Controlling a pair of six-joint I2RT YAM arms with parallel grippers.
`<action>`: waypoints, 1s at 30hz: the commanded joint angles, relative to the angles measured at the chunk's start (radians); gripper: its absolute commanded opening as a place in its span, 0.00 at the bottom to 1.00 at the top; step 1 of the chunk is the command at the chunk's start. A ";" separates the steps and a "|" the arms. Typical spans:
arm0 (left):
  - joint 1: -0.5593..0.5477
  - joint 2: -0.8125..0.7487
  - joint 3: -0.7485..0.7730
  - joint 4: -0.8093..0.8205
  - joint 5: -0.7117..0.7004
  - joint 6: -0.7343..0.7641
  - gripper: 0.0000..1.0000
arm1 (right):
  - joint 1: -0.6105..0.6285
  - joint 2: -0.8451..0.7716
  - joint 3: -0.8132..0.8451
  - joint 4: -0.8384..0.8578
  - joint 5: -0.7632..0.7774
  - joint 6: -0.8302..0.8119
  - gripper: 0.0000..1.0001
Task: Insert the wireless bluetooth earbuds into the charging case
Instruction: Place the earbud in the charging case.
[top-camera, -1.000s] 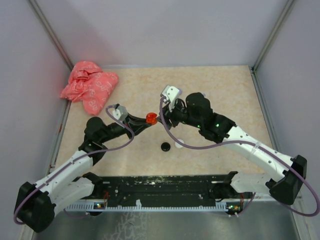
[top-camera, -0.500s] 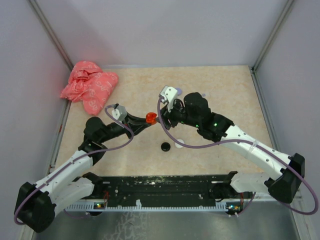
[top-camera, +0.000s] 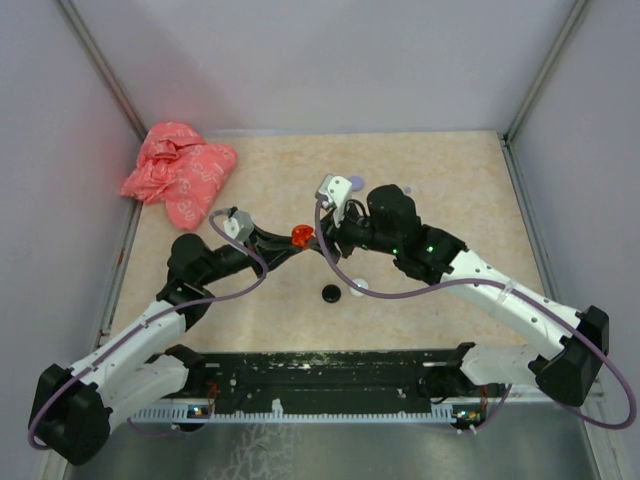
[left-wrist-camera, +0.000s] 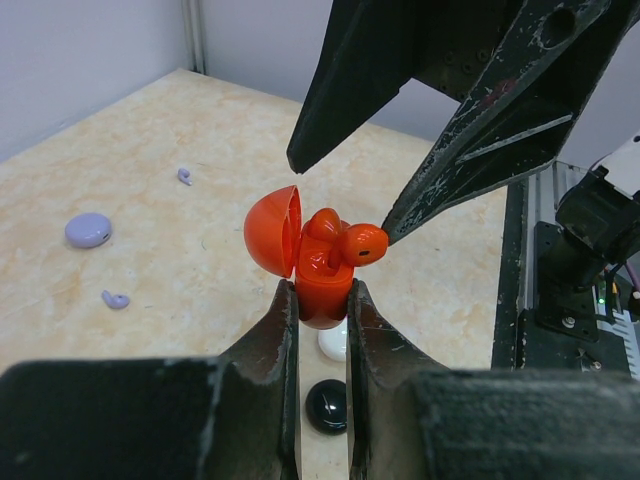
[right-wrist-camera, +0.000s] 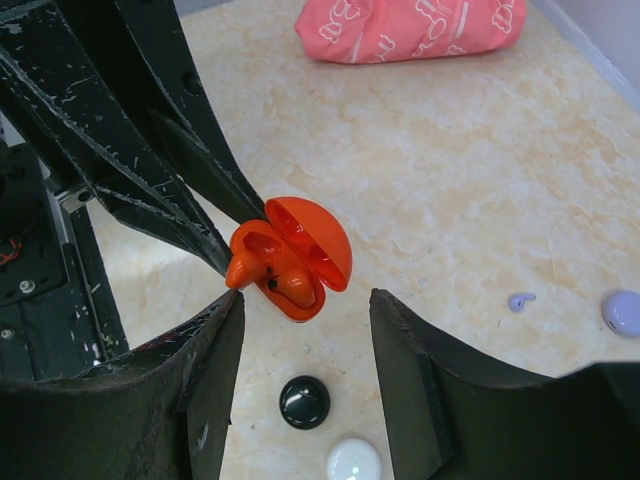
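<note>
My left gripper (left-wrist-camera: 322, 300) is shut on the base of an orange-red charging case (left-wrist-camera: 325, 295), held above the table with its lid (left-wrist-camera: 272, 232) open. Two orange-red earbuds sit in it: one lies in its well (right-wrist-camera: 295, 285), the other (left-wrist-camera: 362, 243) sticks out over the rim. My right gripper (right-wrist-camera: 306, 297) is open, its jaws wide apart on either side of the case (right-wrist-camera: 300, 255). One of its fingertips (left-wrist-camera: 392, 230) is right at the protruding earbud (right-wrist-camera: 243, 268). From the top view both grippers meet at the case (top-camera: 300, 236).
A black disc (top-camera: 330, 293) and a white disc (top-camera: 358, 290) lie on the table below the case. A lilac disc (left-wrist-camera: 88, 230) and two small lilac earbuds (left-wrist-camera: 184, 176) (left-wrist-camera: 115, 299) lie further out. A pink bag (top-camera: 180, 172) rests at the back left corner.
My right gripper has edged slightly left, closer over the case. The left gripper and the case have stayed almost still.
</note>
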 joint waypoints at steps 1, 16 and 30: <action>0.008 -0.005 0.019 0.044 0.020 -0.004 0.01 | -0.004 0.007 0.018 0.071 -0.041 0.015 0.53; 0.009 0.001 0.029 0.037 0.070 0.013 0.01 | 0.004 0.054 0.068 0.084 0.022 0.082 0.53; 0.011 -0.004 0.057 -0.026 0.159 0.063 0.01 | -0.160 0.080 0.179 -0.071 -0.436 0.159 0.57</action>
